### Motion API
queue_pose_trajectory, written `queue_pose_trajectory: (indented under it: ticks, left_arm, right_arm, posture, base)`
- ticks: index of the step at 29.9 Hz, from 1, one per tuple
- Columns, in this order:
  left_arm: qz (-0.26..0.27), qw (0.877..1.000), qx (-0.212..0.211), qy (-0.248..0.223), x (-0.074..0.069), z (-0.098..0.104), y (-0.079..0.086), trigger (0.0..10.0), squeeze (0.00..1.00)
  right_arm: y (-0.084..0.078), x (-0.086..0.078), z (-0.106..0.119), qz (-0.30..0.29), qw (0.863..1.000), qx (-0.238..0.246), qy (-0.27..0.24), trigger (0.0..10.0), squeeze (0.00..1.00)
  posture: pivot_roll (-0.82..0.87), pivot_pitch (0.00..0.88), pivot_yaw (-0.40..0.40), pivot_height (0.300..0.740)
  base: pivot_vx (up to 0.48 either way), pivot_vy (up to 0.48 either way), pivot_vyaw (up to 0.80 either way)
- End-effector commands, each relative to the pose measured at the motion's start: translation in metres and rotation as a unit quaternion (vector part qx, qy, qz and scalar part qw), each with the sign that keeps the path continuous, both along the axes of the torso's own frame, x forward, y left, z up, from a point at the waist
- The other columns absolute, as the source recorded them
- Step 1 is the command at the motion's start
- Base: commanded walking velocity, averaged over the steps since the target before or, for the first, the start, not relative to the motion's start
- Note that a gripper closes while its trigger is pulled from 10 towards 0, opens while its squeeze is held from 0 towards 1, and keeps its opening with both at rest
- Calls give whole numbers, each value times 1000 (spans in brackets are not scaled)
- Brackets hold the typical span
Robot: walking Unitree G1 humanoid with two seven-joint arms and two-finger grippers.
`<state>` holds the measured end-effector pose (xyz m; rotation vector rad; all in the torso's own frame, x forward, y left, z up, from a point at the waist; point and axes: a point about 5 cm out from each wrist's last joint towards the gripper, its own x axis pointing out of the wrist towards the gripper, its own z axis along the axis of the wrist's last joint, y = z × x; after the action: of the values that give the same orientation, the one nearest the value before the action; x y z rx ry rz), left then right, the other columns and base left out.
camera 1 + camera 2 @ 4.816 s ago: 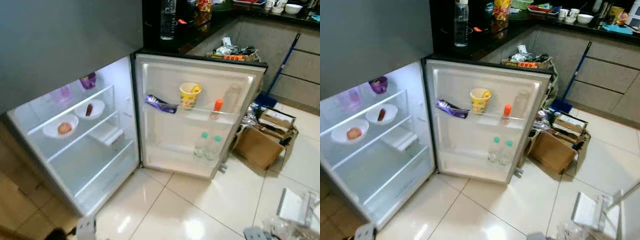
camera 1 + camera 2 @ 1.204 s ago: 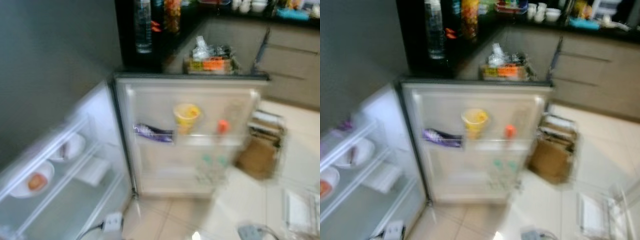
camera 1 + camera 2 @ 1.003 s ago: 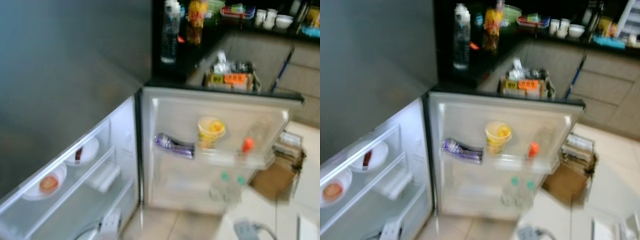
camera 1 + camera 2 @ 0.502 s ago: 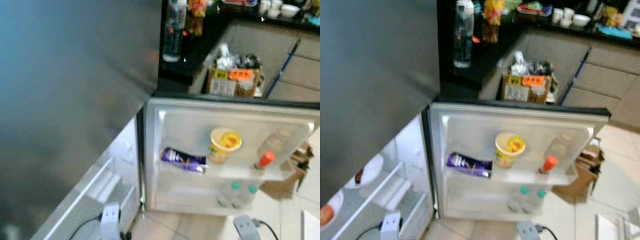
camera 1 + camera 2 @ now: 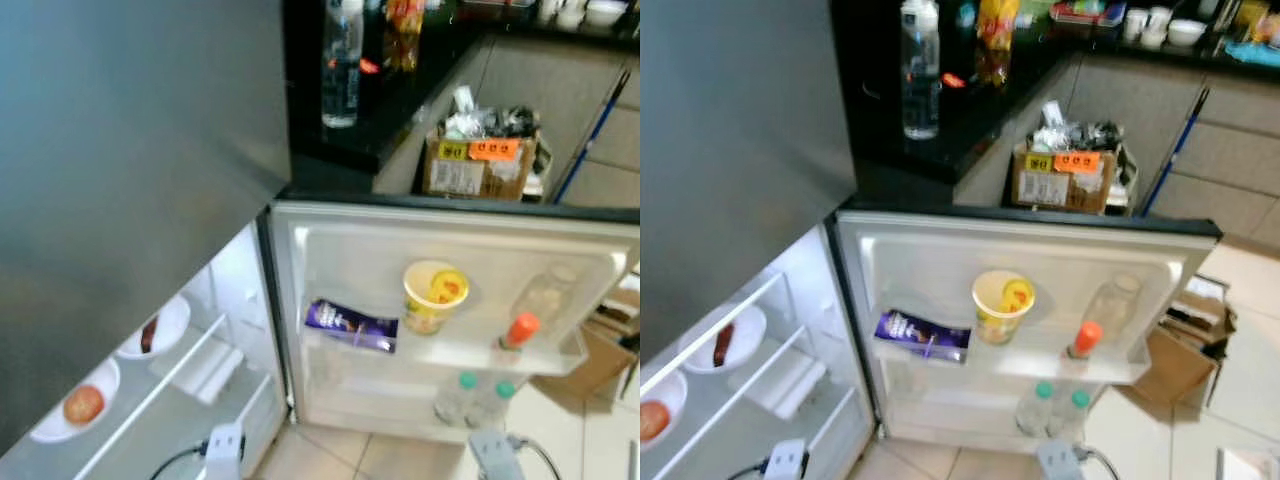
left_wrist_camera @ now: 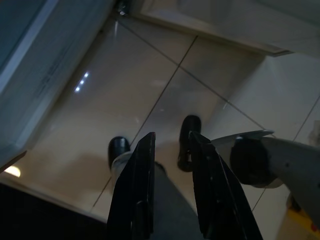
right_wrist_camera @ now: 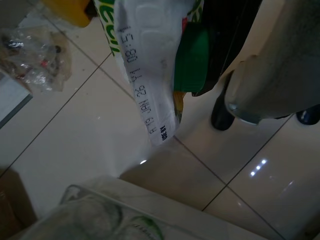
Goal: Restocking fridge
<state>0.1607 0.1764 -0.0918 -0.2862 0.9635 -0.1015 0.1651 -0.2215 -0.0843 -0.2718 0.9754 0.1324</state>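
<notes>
A white-and-green printed snack packet [image 7: 150,65] hangs in the right hand [image 7: 200,60], clamped between its black fingers low over the glossy tiled floor [image 7: 75,135], so this item is not yet stocked. The left hand [image 6: 167,150] hangs idle, its fingers a narrow gap apart and holding nothing. Ahead, the white fridge door [image 5: 1020,290] stands open; its rack already carries a purple wrapper [image 5: 922,335], a yellow cup [image 5: 1002,303] and an orange-capped bottle [image 5: 1102,318]. Carrying and placing remain.

Snack packet [image 7: 150,65] cut off by frame edge
</notes>
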Motion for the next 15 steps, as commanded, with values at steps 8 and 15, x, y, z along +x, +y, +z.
queue_pose_trajectory:
  ticks: [8,15]
  left_arm:
    - [3,1000,-3,13,-7,-4,-3,10000,0]
    - [-16,1000,-18,17,-10,-4,-8,10000,0]
  right_arm:
    - [9,9,3,28,999,19,-12,10000,0]
    - [25,32,14,72,994,57,-54,10000,0]
  posture:
    - [-54,0,-32,740]
    - [-56,0,-32,740]
  base:
    - [0,0,0]
    - [0,-191,0]
